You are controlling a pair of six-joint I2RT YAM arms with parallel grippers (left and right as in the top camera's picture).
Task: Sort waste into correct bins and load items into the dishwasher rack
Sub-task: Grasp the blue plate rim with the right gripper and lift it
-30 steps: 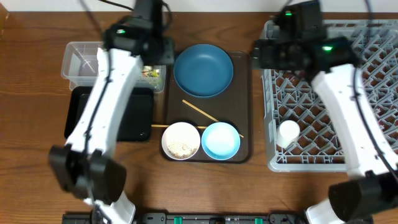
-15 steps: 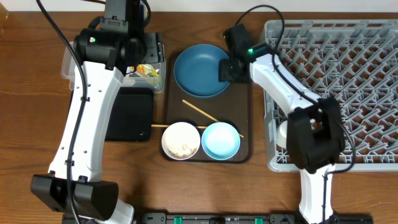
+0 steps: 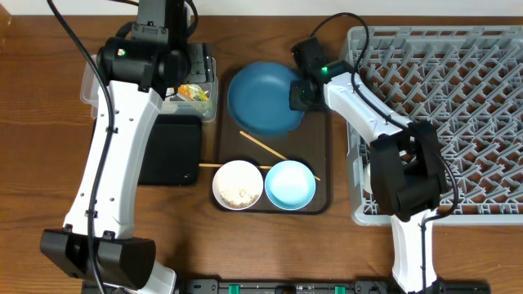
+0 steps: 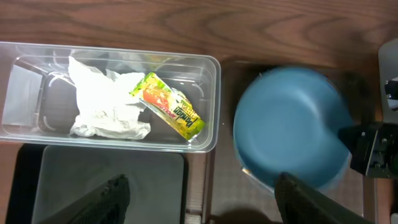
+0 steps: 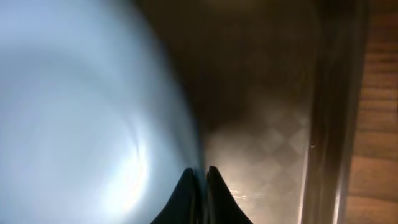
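The large dark blue dish (image 3: 263,94) sits at the back of the brown serving tray (image 3: 323,163). My right gripper (image 3: 299,91) is shut on its right rim; the right wrist view shows the two fingertips (image 5: 200,180) pinching the thin edge of the dish (image 5: 81,112). My left gripper (image 4: 205,199) hangs open and empty over the clear tub (image 4: 211,62). Crumpled tissue (image 4: 106,99) and the snack wrapper (image 4: 171,109) lie in that tub. A white bowl (image 3: 238,184) with rice grains, a light blue bowl (image 3: 290,184) and chopsticks (image 3: 261,145) rest on the serving tray.
The grey dishwasher rack (image 3: 474,122) fills the right side of the table, with a small white cup (image 3: 376,171) at its left edge, partly behind my right arm. Brown tabletop lies all around.
My right arm swung from over the rack to the blue dish and its jaws closed on the rim. My left gripper opened wider above the tub.
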